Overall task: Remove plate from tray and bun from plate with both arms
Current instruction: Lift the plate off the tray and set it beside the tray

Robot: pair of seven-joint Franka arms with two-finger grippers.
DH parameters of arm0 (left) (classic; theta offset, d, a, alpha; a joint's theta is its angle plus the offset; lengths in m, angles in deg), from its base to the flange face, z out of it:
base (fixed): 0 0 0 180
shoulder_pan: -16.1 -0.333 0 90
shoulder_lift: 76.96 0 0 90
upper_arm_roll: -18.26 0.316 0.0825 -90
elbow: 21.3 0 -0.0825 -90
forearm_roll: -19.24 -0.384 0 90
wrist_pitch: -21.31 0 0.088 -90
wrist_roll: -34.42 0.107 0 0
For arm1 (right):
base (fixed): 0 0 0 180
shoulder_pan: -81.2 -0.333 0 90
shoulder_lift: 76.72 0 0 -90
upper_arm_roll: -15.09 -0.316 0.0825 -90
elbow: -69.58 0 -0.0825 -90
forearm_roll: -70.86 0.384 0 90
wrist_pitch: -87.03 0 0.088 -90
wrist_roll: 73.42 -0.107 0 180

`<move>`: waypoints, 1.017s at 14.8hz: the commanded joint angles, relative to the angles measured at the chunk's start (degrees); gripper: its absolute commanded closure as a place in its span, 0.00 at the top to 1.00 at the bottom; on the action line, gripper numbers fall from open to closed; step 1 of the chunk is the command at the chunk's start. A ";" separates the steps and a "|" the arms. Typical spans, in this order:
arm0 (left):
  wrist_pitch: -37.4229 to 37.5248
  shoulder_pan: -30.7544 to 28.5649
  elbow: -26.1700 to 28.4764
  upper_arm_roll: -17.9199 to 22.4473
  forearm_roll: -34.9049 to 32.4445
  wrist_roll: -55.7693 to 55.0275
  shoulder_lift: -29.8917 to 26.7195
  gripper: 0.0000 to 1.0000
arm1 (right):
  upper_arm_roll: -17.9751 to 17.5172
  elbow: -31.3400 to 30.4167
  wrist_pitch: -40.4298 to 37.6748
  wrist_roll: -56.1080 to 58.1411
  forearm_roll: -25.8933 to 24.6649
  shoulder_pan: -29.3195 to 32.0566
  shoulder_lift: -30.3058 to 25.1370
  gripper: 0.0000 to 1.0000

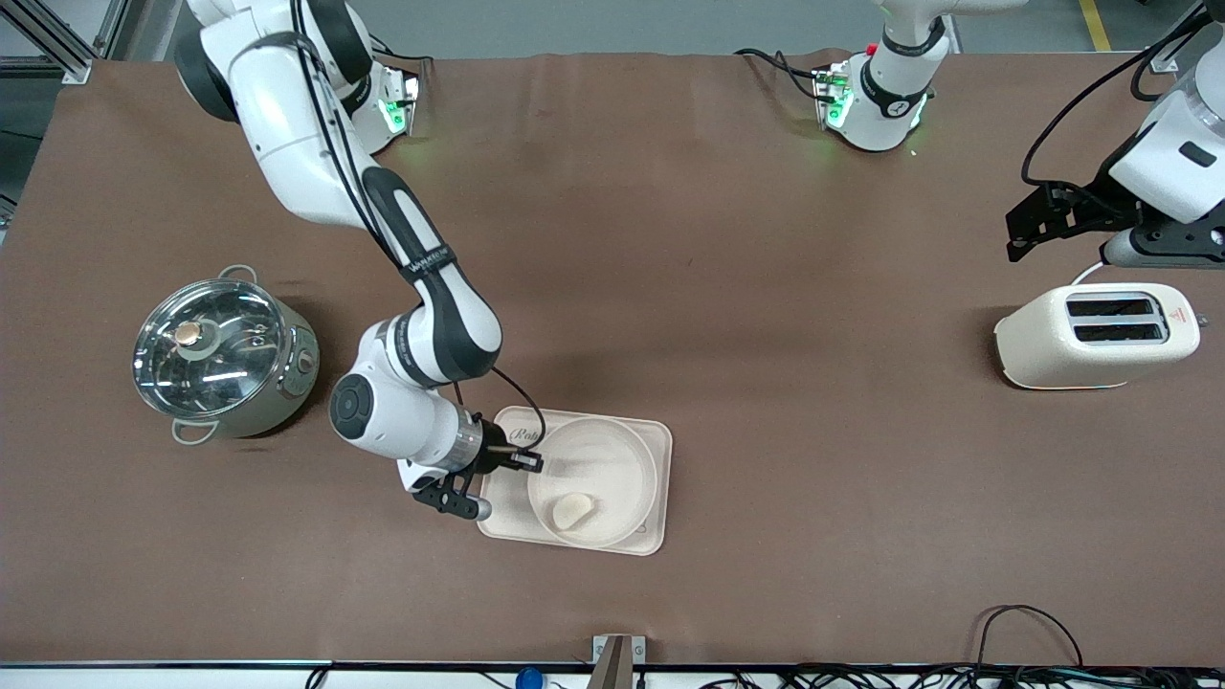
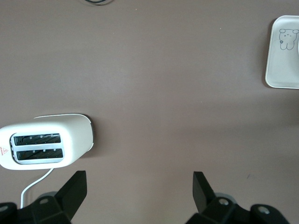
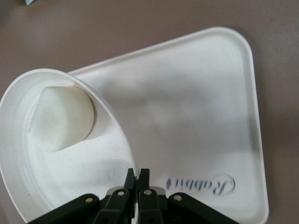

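Pinching the rim of the plate (image 1: 606, 471), the right gripper (image 1: 524, 463) has its fingers (image 3: 142, 179) pressed together on the edge at the right arm's end of the tray (image 1: 651, 450). You can see in the right wrist view that the two black fingertips meet on the thin rim, with the plate (image 3: 56, 154) tilted and its gripped edge lifted off the tray (image 3: 196, 121).

The bun (image 1: 573, 511) lies inside the plate, against the part of the rim nearest the front camera. Its long axis runs roughly along the table's length, slightly slanted. In the right wrist view the bun (image 3: 61, 118) rests against the plate's inner wall.

The plate is being lifted off the tray. The tray's long axis runs along the table between the two arms' ends, and its "Rabbit" lettering (image 3: 205, 184) is at the end where the right gripper holds the plate.

Your left gripper (image 2: 140, 186) hangs with its fingers (image 2: 74, 189) spread wide, holding nothing, over the table by the toaster (image 1: 1098, 334), at the left arm's end, well apart from the tray. The left arm waits there.

A lidded steel pot (image 1: 222, 353) stands toward the right arm's end of the table.
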 commanded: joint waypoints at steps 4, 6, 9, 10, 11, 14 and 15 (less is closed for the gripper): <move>0.36 -0.34 -0.11 -0.11 0.89 1.25 -0.32 1.00 | -1.26 -33.58 6.39 2.60 1.27 -4.91 -22.94 0.00; 0.36 -0.34 -0.11 -0.11 0.89 1.25 -0.32 1.00 | -1.35 -42.31 12.46 2.60 1.45 -7.73 -26.92 0.00; 0.88 -0.34 -0.02 -0.11 0.98 1.16 -0.41 1.00 | -1.70 -48.84 24.22 2.52 1.53 -12.20 -27.20 0.00; 0.97 -0.34 -0.02 -0.11 0.98 1.16 -0.32 1.00 | -1.79 -49.29 26.79 2.43 1.53 -13.18 -26.59 0.00; 0.98 -0.34 0.07 -0.11 0.98 1.16 -0.41 1.00 | -1.79 -49.29 27.42 2.51 1.53 -13.54 -25.37 0.00; 0.98 -0.34 0.07 -0.11 0.98 1.16 -0.32 1.00 | -1.70 -50.08 27.17 5.92 1.53 -13.45 -25.09 0.00; 0.98 -0.42 0.15 -0.11 0.98 1.16 -0.32 1.00 | -1.88 -50.61 27.17 8.20 1.53 -12.93 -25.01 0.00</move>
